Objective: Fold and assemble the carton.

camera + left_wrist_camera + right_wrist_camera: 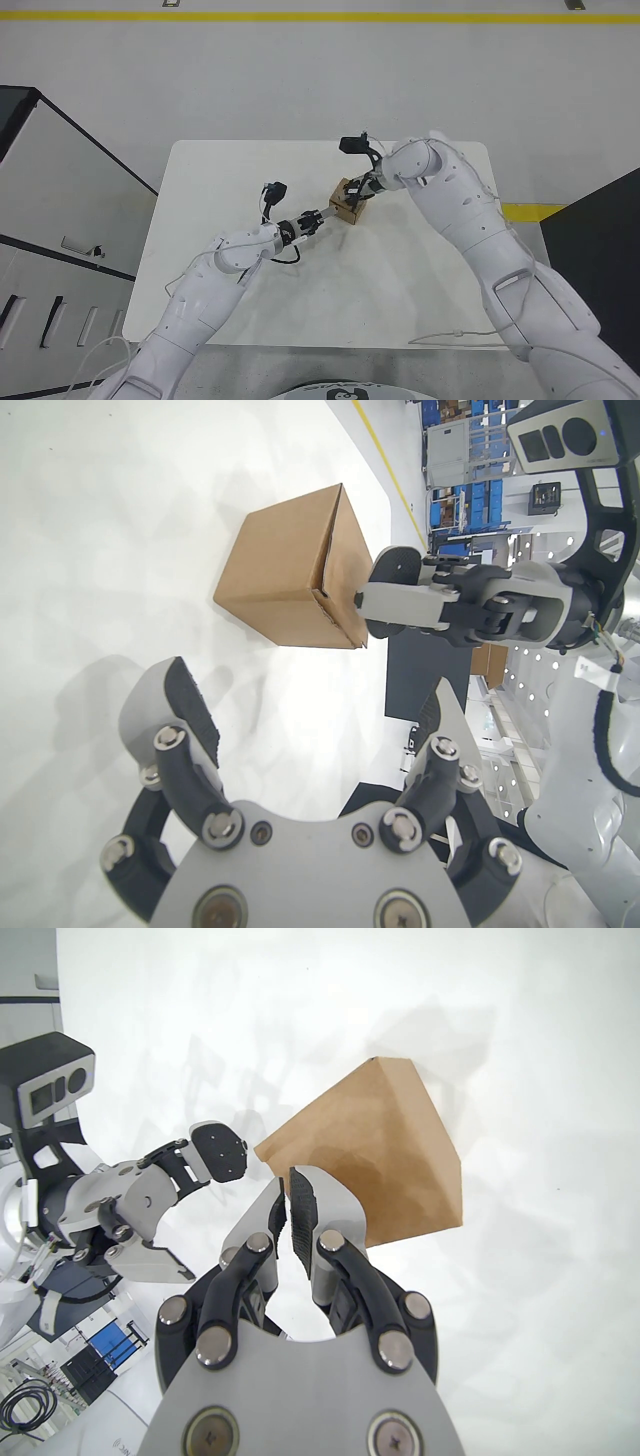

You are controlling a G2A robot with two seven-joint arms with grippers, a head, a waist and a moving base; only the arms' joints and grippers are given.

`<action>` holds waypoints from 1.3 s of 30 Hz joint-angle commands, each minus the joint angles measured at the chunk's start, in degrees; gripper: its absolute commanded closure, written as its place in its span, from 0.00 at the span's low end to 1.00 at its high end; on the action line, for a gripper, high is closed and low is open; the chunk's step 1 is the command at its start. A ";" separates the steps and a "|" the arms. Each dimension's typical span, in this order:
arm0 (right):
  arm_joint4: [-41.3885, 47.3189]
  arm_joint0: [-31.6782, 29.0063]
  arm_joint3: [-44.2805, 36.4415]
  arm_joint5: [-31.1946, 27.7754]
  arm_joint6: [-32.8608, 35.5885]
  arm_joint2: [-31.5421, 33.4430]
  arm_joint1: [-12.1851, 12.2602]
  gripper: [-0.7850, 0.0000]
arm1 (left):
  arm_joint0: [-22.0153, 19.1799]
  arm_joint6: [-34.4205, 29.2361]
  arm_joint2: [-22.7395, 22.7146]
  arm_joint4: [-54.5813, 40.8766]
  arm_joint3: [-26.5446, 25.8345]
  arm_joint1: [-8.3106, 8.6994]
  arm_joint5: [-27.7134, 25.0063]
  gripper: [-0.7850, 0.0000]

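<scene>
Near the middle of the white table (400, 300), a brown carton (347, 200) sits between two grippers.
Top view: the carton lies just right of the frame's centre, with the left gripper (322, 214) at its lower left and the right gripper (358, 192) at its upper right. Left wrist view: the left gripper (307, 675) is spread wide, holding nothing, short of the carton (290, 565); the right gripper's (367, 610) tips meet one face. Right wrist view: the right gripper (286, 1178) is pinched nearly together, nothing visible between its pads, at the carton's (390, 1153) edge.
</scene>
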 commanded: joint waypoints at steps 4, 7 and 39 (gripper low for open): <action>3.00 -0.25 -1.18 -1.16 0.01 4.06 1.19 0.00 | -0.09 0.31 -0.20 0.06 -0.29 0.02 0.22 0.00; 2.17 -1.08 -1.32 -1.83 -4.02 6.98 2.23 0.00 | -0.04 0.73 -0.39 0.34 -0.80 0.06 0.28 0.00; 16.20 2.53 15.92 -8.37 -2.76 4.29 0.01 0.00 | -0.31 1.80 -0.53 0.62 -0.72 -0.04 1.44 0.00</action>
